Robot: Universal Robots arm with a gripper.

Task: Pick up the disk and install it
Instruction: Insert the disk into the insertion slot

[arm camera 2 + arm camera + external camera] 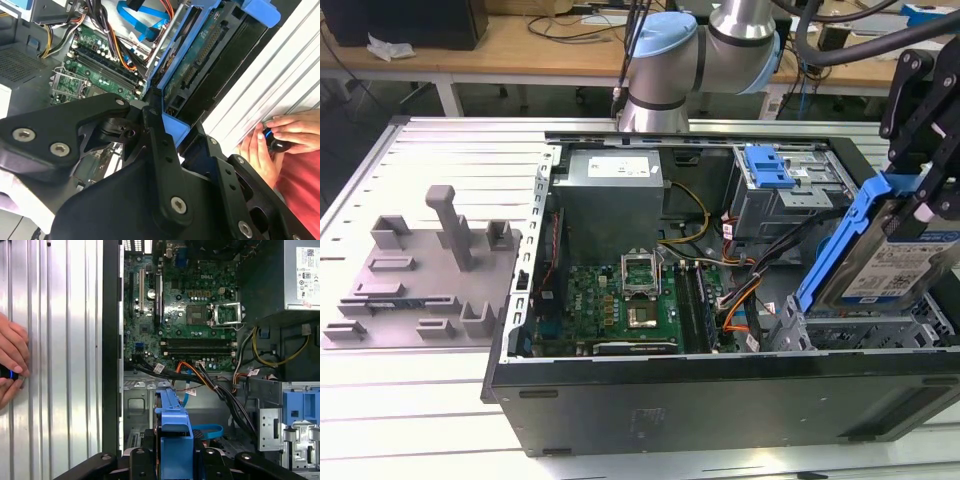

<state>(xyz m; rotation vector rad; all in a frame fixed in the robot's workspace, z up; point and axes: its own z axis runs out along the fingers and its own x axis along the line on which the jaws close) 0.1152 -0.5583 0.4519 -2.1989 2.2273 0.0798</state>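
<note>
Install step in hand: gripper (920,185) clamps the disk (875,262), tilted above the drive cage (926,322) of the open computer case (720,400); seating likely calls for squaring it to the cage.

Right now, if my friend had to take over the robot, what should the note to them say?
Pincer: shut on the disk, gripping its blue carrier rails.
Disk: lifted and tilted, over the end of the open computer case at the exterior view's right.
Done: the disk is picked up.
Left: the disk is not yet seated in the case.
Watch: a person's hand rests on the table beside the case. The grey fixture sits on the table at the exterior view's left.
</note>
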